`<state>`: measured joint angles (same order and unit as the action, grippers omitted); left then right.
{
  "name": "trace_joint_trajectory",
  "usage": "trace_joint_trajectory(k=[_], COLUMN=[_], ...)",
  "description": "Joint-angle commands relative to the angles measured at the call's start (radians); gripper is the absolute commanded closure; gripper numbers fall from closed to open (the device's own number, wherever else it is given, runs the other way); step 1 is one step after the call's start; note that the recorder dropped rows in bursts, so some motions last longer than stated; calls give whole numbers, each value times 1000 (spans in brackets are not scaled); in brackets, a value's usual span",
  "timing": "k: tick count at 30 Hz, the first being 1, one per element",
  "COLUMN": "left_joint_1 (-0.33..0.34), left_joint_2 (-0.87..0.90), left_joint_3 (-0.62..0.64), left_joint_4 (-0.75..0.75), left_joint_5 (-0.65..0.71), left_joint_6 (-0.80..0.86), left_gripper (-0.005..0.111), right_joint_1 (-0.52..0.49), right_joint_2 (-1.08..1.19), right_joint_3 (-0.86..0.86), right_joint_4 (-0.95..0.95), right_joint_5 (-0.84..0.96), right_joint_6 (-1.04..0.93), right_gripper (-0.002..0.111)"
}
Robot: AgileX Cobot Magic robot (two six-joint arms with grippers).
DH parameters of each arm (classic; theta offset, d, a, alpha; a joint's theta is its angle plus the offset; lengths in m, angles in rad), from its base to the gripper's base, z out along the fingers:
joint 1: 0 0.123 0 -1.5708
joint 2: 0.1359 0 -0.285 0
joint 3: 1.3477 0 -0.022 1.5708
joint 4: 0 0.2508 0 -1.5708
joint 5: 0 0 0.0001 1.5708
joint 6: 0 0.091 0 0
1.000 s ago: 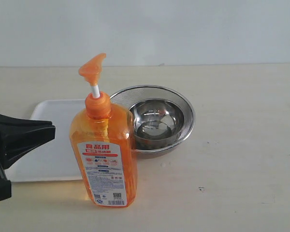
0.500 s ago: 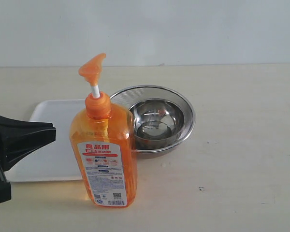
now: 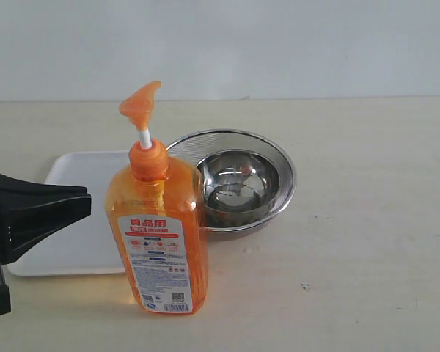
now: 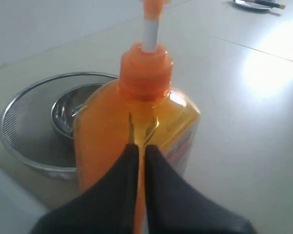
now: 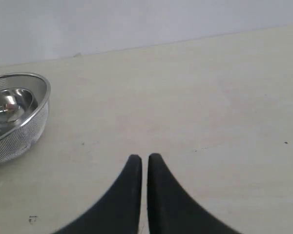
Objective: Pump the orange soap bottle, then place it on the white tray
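Observation:
The orange soap bottle (image 3: 159,235) stands upright on the table in front of the white tray (image 3: 81,213), its orange pump head (image 3: 141,103) raised on the white stem. My left gripper (image 3: 84,199) is shut and empty, a short way to the bottle's left over the tray's front part, not touching the bottle. The left wrist view has the shut fingertips (image 4: 140,147) pointing at the bottle's side (image 4: 136,126) below the orange collar. My right gripper (image 5: 141,158) is shut over bare table and does not show in the exterior view.
A round metal mesh strainer (image 3: 282,165) holding a steel bowl (image 3: 238,180) stands just right of and behind the bottle, touching distance from it; its rim (image 5: 36,85) also shows in the right wrist view. Bare table spreads to the right and front.
My left gripper has crept rightward toward the bottle. The bottle, tray and strainer have not moved.

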<state>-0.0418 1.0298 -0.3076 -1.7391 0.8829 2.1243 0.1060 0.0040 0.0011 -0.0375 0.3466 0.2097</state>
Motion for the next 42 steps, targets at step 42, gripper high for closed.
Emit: trace_joint_trajectory(k=[42], left_joint_1=[-2], left_joint_2=[-244], left_joint_3=[-15], left_joint_4=[-5], left_joint_5=[-63], left_joint_6=[-208], left_gripper=[102], right_joint_1=[-5], right_joint_2=[-4], right_joint_3=[-1], right_joint_4=[1], right_joint_5=[-1], right_joint_6=[-6], right_gripper=[108])
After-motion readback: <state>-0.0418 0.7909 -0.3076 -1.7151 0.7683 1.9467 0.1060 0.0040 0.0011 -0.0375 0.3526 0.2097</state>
